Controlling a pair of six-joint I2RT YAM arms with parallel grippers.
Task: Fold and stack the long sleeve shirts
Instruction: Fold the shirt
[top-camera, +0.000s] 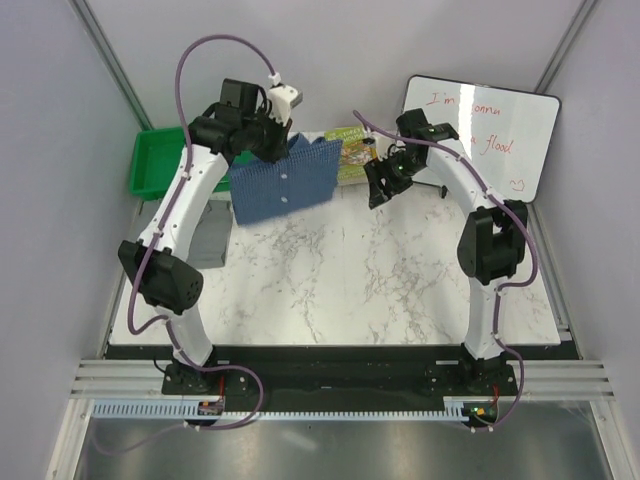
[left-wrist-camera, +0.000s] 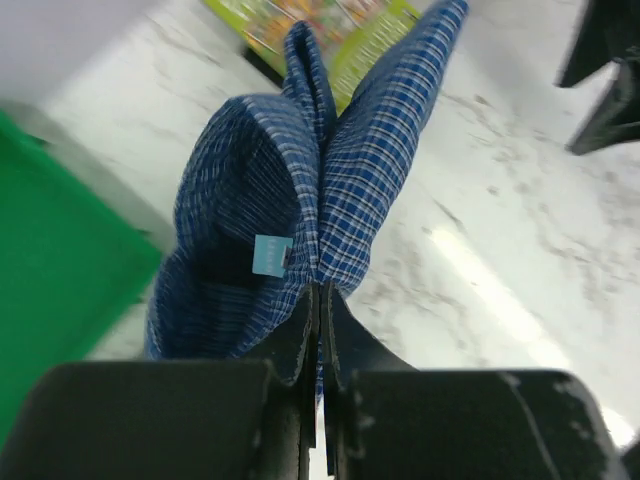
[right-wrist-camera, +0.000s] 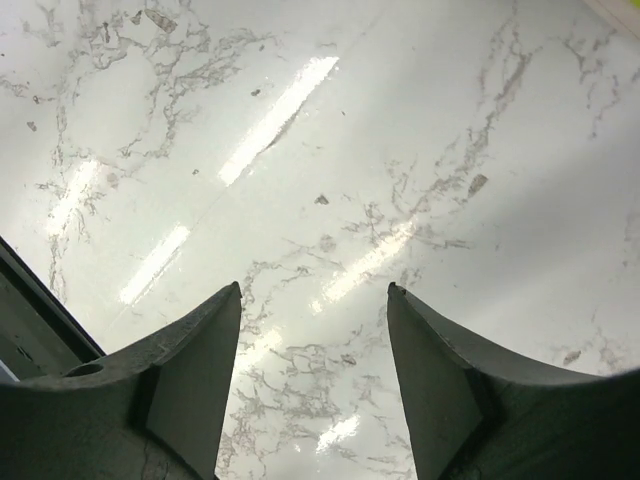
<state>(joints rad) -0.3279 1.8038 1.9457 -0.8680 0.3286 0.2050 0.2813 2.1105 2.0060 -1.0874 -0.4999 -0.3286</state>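
The left fingers (left-wrist-camera: 292, 340) are pressed together on the blue checked shirt (top-camera: 283, 180), which hangs above the far left of the marble surface (top-camera: 350, 280), beside the green tray (top-camera: 160, 165). The right fingers (right-wrist-camera: 190, 390) stand wide apart, holding nothing.

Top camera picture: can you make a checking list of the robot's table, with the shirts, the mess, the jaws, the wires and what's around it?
Surface: white marble table, glossy.
Job's things: blue checked shirt hanging in the air at the far left; a grey item is partly hidden by the left arm, and I cannot tell if it is a shirt.
Clutter: green tray far left; colourful flat pack behind the shirt.
Grippers: left gripper, jaws shut on the blue checked shirt; right gripper, jaws open, holding nothing.
Cables: purple cables loop along both arms; no snag seen.
Surroundings: whiteboard with red writing far right; pale walls.
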